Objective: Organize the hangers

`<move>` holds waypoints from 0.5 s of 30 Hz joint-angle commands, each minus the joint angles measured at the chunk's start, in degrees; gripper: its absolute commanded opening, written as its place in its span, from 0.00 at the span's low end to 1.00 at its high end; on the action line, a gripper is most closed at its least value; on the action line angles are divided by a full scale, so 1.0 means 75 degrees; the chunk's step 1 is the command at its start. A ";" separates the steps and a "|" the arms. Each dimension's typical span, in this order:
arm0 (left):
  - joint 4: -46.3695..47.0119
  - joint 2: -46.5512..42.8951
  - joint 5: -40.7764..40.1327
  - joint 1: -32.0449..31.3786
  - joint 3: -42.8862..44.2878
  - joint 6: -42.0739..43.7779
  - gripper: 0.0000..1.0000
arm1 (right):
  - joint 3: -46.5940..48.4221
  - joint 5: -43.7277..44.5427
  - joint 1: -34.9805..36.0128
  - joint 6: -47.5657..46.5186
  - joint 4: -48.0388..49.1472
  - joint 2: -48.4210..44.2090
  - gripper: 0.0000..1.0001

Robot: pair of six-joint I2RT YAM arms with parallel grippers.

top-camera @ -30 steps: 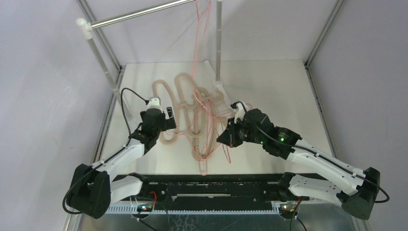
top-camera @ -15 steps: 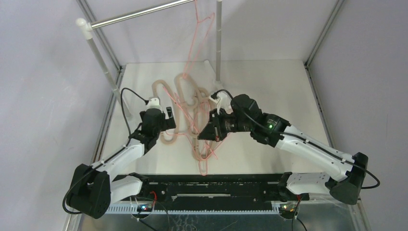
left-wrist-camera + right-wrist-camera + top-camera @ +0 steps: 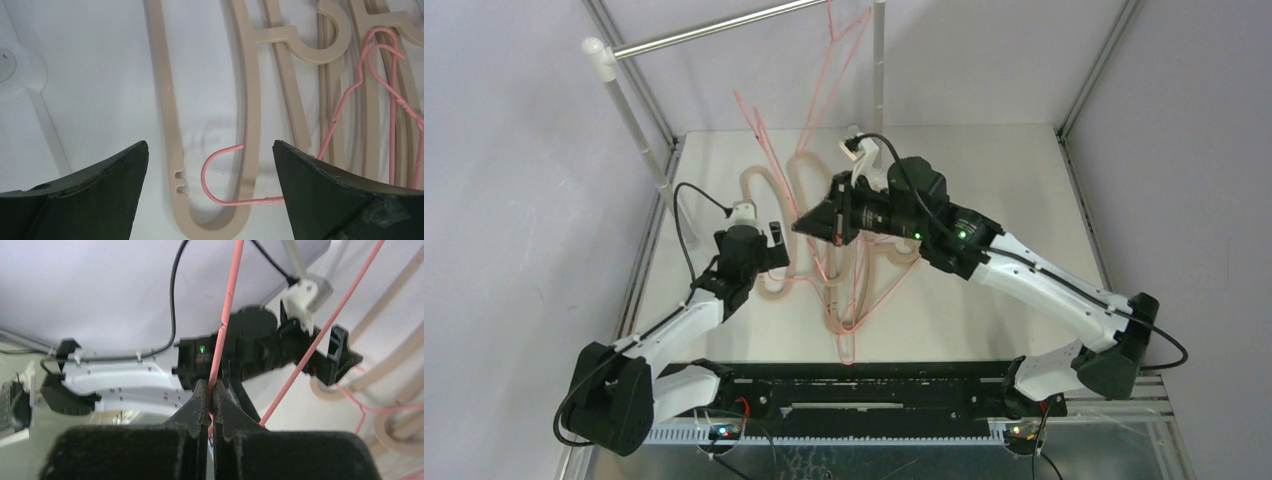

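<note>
**White counter, rail at the back: right arm holds a pink hanger up, rail lies above and behind it**

White counter (image 3: pixel 984 170) carries a pile of beige hangers (image 3: pixel 252 100) with loose pink wire ones tangled in. Right end effector (image 3: pixel 211 389) is clamped tight on the wire of a pink hanger (image 3: pixel 227 305), raised off the pile over mid-counter. From the grip, its long axis runs up and to the left. Rail (image 3: pixel 714 28) sits higher and farther back, and a hung pink hanger (image 3: pixel 836 40) is on it. Can't tell where the held one's hook is. Right arm is nearer the rail. Left end effector (image 3: pixel 207 150) is spread wide, holding nothing, low over a beige loop with a pink hook (image 3: pixel 203 175) between its fingers. Likely need: travel up and back, with the hook turned to the rail.
</note>
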 commanded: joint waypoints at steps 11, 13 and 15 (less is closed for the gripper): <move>0.0163 -0.0461 -0.0031 -0.0027 -0.0045 -0.0012 0.99 | 0.1905 0.0717 -0.0288 0.1196 0.2534 0.1674 0.00; 0.0163 -0.0482 -0.0010 -0.0021 -0.0045 -0.0023 0.99 | 0.2122 0.0769 -0.0380 0.1280 0.2734 0.1902 0.00; 0.0165 -0.0505 0.0014 -0.0025 -0.0055 -0.0039 0.99 | 0.2356 0.0735 -0.0500 0.1374 0.2918 0.2153 0.00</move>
